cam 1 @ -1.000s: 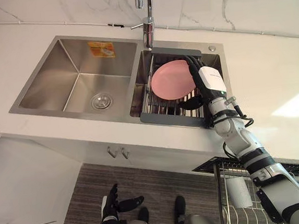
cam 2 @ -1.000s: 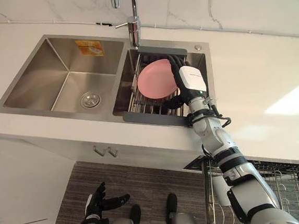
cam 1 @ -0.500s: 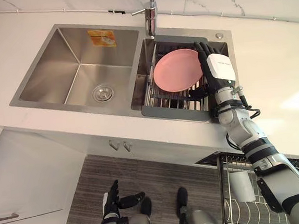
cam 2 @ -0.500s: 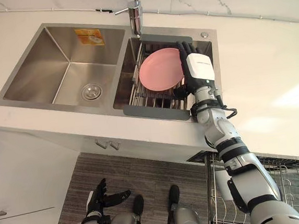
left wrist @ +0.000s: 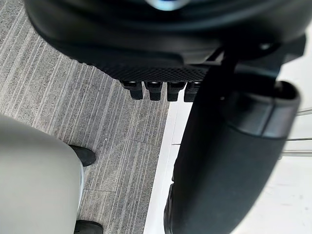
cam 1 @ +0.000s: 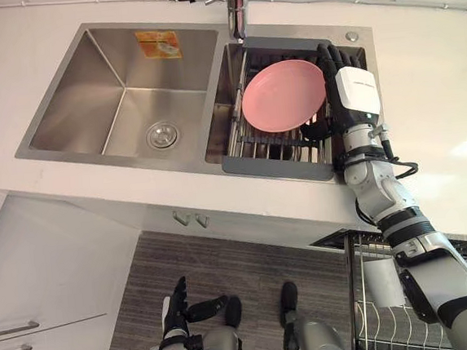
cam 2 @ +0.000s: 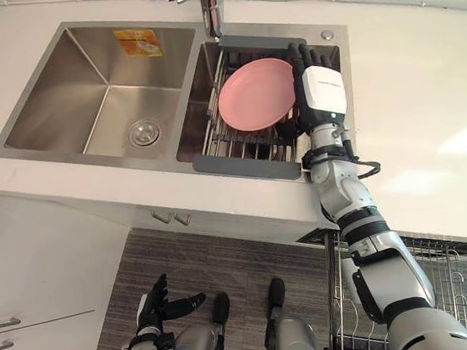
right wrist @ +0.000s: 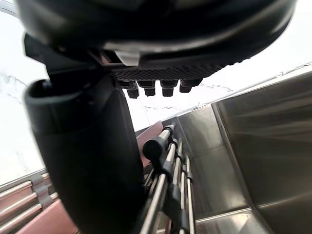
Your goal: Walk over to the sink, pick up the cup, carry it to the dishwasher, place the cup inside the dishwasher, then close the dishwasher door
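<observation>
In the left eye view the right hand point(cam 1: 356, 95) is up over the right bowl of the sink point(cam 1: 72, 107). Its fingers point(cam 1: 329, 54) are straight and point toward the back rim, so the hand is open. A pink plate point(cam 1: 284, 95) leans in the wire drainer point(cam 1: 275, 165) just beside the hand, on its thumb side. The thumb reaches in under the plate's lower edge, and I cannot tell whether it touches. The tap point(cam 1: 238, 7) stands beyond the plate, farther from the hand. Well below the hand, by its forearm, what looks like a white cup point(cam 1: 382, 281) stands in the dishwasher rack point(cam 1: 370, 331). The left hand point(cam 1: 176, 311) hangs low over the grey floor point(cam 1: 241, 264), well apart from all that, fingers straight and spread, open

The right eye view shows the same: the right hand point(cam 2: 323, 93) flat beside the plate, the left hand point(cam 2: 154, 301) down near the floor

In the left wrist view the left hand's fingertips point(left wrist: 158, 90) sit in a straight row, the thumb stands out beside them, and the floor lies past them

In the right wrist view the right hand's fingertips point(right wrist: 148, 89) are held out straight. Close past the thumb run the drainer's rods point(right wrist: 163, 185) with a strip of the pink plate point(right wrist: 53, 219), and the sink's steel wall lies on the other side
</observation>
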Controlling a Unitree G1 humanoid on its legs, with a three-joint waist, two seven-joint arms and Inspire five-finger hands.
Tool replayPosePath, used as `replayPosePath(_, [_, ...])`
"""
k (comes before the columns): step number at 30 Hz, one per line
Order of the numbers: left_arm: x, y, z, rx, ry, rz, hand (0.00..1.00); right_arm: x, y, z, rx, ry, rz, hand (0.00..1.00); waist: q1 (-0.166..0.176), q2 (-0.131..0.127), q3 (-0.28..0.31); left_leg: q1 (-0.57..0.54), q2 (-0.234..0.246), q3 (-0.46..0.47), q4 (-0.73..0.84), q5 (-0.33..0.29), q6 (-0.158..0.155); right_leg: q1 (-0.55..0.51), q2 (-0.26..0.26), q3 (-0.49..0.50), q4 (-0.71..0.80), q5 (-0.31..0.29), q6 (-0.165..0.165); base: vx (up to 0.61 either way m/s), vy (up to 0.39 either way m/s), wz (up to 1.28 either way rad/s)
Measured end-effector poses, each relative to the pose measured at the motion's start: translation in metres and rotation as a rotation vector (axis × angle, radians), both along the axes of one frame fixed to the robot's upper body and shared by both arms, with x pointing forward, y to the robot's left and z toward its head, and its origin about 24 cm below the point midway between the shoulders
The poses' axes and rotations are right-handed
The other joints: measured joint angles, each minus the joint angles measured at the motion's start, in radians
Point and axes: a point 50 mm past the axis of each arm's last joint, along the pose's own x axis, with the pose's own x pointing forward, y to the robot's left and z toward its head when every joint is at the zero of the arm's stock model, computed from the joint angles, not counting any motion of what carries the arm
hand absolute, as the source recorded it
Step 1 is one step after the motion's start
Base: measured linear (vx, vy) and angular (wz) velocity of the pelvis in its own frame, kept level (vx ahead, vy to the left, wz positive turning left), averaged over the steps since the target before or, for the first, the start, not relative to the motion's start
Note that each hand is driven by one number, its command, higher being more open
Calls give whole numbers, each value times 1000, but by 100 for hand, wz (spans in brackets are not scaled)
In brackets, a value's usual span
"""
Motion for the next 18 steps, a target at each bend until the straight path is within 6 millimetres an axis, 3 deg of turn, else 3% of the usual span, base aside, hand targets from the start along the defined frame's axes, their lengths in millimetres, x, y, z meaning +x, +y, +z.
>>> replayPosePath(6, [2,0,1,2,-10,-2,100,1,-1,6,20,-16,-4,100,0,1,10,-5,1,-7,-1,2,-1,-1,1,-6,-2,0,0,-8,-6,2])
replayPosePath(16, [7,-1,2,8,-12,-27,100,8,15,41,44,-103,55,100,15,3,12,-17,8,-7,1,4,1,-1,12,-8,-22,9,-13,0,0,0])
replayPosePath(17, [8,-1,2,4,-13,-25,100,9,17,43,43,-107,60,0,22,3,12,-18,10,-7,2,4,1,-1,15,-9,-24,10,-15,0,0,0])
replayPosePath(18, [8,-2,2,3,-13,-25,100,9,17,43,42,-108,61,0,25,3,12,-19,11,-8,2,4,1,-1,16,-10,-24,10,-15,0,0,0])
